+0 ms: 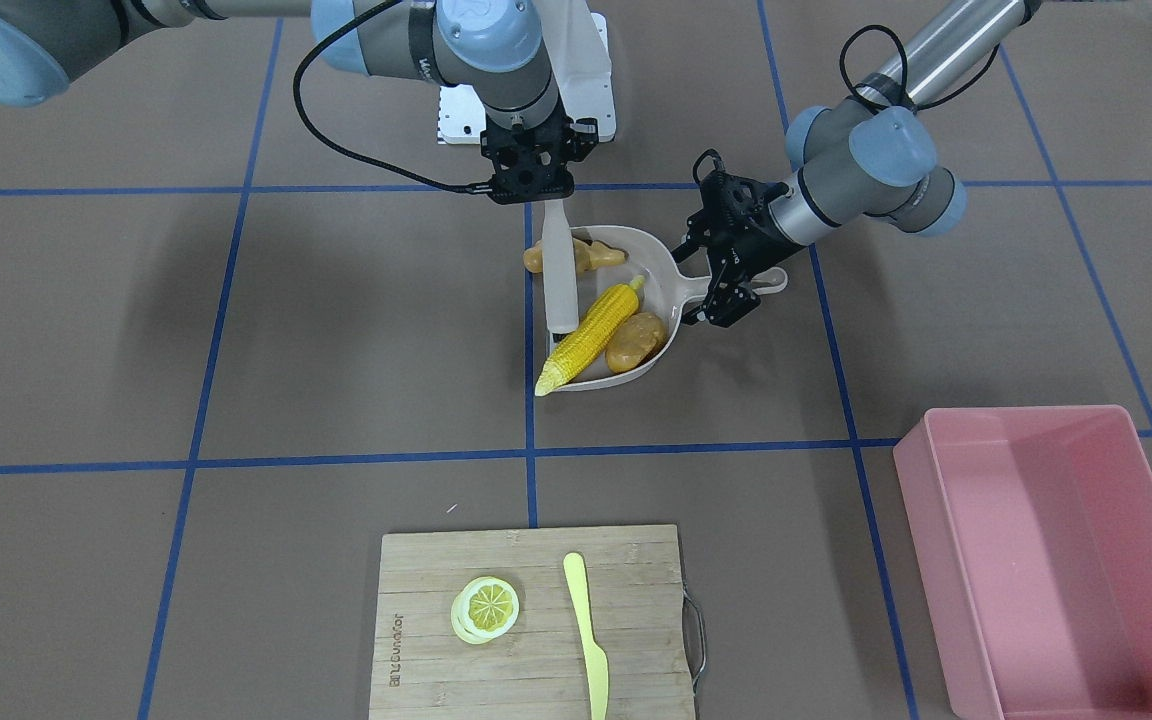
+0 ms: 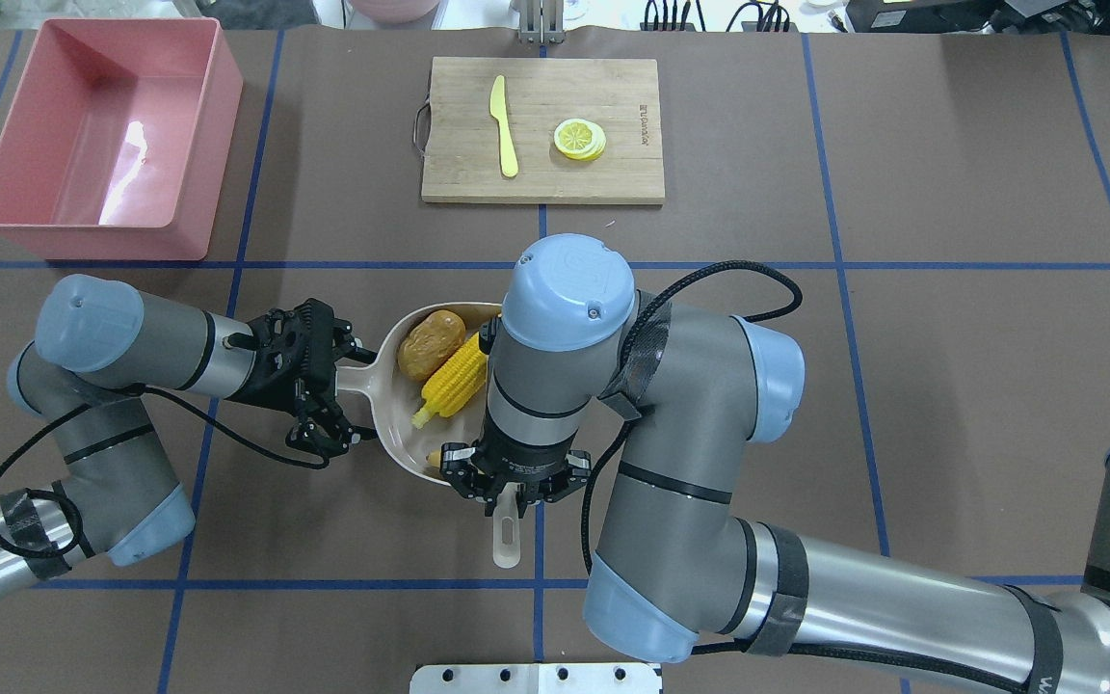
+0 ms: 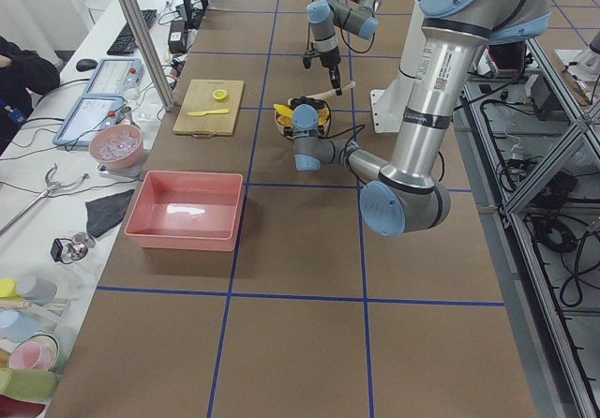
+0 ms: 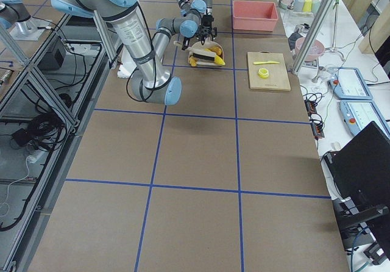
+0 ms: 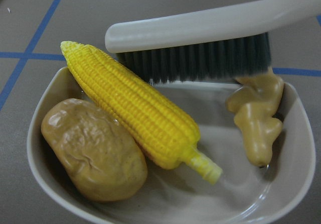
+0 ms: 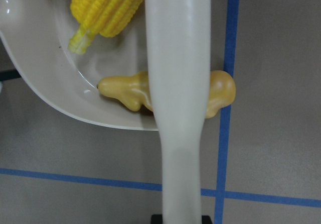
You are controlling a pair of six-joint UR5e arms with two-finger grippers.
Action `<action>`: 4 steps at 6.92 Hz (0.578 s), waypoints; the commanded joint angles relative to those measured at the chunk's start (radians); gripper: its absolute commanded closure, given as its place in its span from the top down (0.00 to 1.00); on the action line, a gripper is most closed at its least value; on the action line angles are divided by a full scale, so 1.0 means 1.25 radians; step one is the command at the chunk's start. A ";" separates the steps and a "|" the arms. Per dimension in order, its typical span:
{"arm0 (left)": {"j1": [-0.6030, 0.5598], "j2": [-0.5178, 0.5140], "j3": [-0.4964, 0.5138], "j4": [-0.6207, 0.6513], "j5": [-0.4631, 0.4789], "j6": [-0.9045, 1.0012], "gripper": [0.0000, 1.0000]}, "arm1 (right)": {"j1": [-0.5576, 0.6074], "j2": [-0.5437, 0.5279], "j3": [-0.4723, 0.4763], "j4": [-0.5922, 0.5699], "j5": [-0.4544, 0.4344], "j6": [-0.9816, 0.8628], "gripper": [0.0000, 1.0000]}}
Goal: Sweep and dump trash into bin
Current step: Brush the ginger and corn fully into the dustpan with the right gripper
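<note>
The beige dustpan (image 1: 658, 250) sits mid-table with the yellow corn cob (image 1: 591, 335) and the orange-brown potato (image 1: 636, 342) inside. The tan ginger root (image 6: 220, 91) lies across the pan's rim, partly on the table, under the brush. My left gripper (image 1: 706, 285) is open at the dustpan's handle. My right gripper (image 1: 536, 195) is shut on the handle of the white brush (image 1: 561, 275), whose dark bristles (image 5: 200, 66) touch the ginger (image 5: 258, 121) and stand behind the corn (image 5: 135, 113). The pink bin (image 2: 97, 135) stands empty at the far left corner.
A wooden cutting board (image 2: 542, 178) at the table's far middle carries a lemon slice (image 2: 579, 138) and a pale yellow knife (image 2: 504, 125). A white mounting plate (image 1: 456, 115) lies near the robot's base. Blue tape lines cross the brown table.
</note>
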 commanded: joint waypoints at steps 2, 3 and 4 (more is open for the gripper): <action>0.000 0.000 0.000 0.000 0.000 0.000 0.98 | 0.032 -0.088 0.088 -0.050 0.041 -0.051 0.00; 0.000 0.000 0.000 0.000 0.000 0.000 0.98 | 0.033 -0.093 0.118 -0.123 0.032 -0.101 0.00; 0.000 0.000 0.000 0.000 -0.001 0.000 0.98 | 0.012 -0.106 0.120 -0.135 0.014 -0.122 0.00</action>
